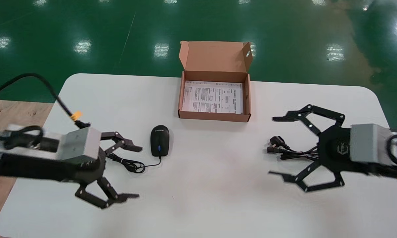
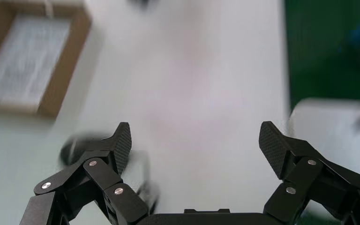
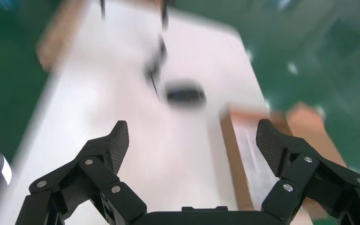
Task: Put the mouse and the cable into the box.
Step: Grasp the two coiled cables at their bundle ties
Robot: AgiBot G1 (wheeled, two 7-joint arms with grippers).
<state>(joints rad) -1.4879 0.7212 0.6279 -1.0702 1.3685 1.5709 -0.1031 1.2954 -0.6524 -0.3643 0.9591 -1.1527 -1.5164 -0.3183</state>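
Observation:
An open cardboard box with a printed sheet on its floor stands at the table's far middle. Left of centre lies the black mouse, its thin cord coiled beside it. My left gripper hovers open just left of the mouse, over the cord. A bundled black power cable lies on the right, and my right gripper hovers open high above the table. In the left wrist view the gripper is open, with the blurred mouse beside one finger. The right wrist view shows its gripper open and the mouse farther off.
The white table has rounded corners and a green floor beyond its far edge. The box lid stands upright at the back. Bare tabletop stretches between the two arms and in front of the box.

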